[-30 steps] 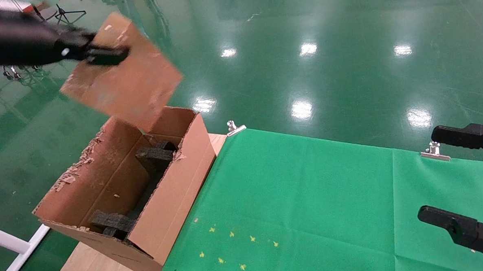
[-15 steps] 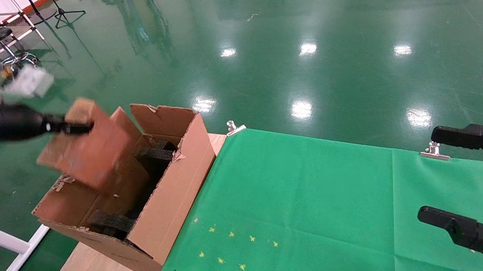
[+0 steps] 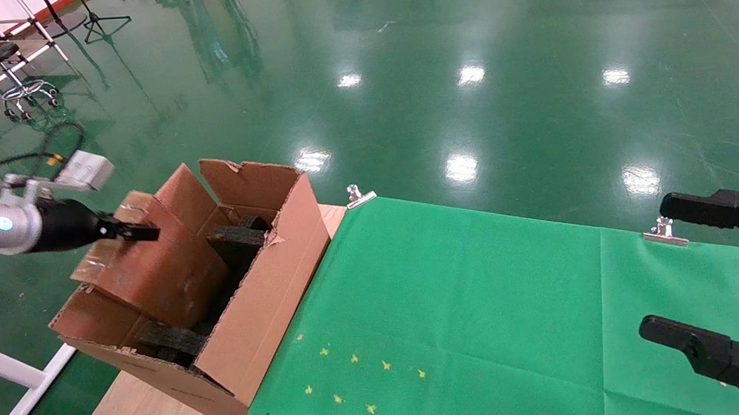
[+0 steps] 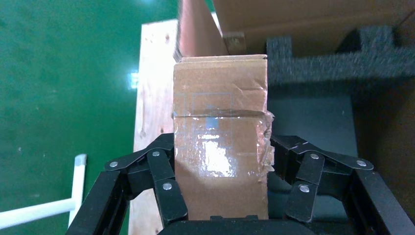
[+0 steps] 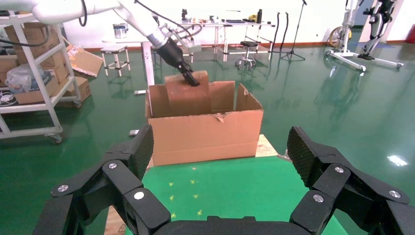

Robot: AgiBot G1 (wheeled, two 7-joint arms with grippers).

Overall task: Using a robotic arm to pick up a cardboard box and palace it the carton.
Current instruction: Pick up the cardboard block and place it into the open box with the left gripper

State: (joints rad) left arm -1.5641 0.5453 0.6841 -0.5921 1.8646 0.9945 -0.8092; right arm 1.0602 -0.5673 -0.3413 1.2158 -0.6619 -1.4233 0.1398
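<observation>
My left gripper, black on a white arm, is shut on the small brown cardboard box. It holds the box tilted, with its lower end down inside the large carton by the carton's left wall and its top above the rim. In the left wrist view the fingers press both sides of the box's taped face. The right wrist view shows the box standing up out of the carton. My right gripper is open and empty at the table's right side.
Black foam pieces lie in the carton, one at each end. The carton stands on the wooden table end, beside a green cloth held by metal clips. Beyond the table is shiny green floor.
My left gripper has brought the box down and to the left, from high above the carton's far end into the carton. The right gripper has not moved.
</observation>
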